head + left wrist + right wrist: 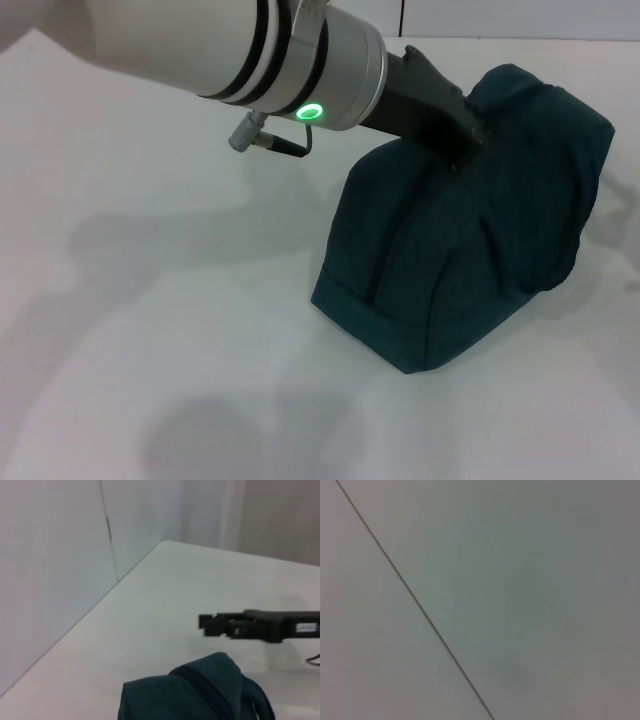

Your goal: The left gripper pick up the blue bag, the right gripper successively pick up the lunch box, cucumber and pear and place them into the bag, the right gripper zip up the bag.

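One plain white table point(150, 330) fills the near part of the head view, matte and bare at the front, with soft grey shadows lying across it. Farther back, on the right side, sits the blue bag point(470, 230), a dark teal fabric lump slumped on the tabletop, its top folded and creased. The left gripper point(462, 140) reaches in from the upper left on a silver arm with a green ring light, and its black end presses into the upper fabric of the bag; how its fingers stand cannot be told, as the cloth hides them. In the left wrist view the bag's top and a padded handle point(257, 702) show close up. Beyond them the right gripper point(205, 622) hangs above the table, narrowed or closed, I cannot tell which. Behind the table's far edge stand pale wall panels point(55, 565).
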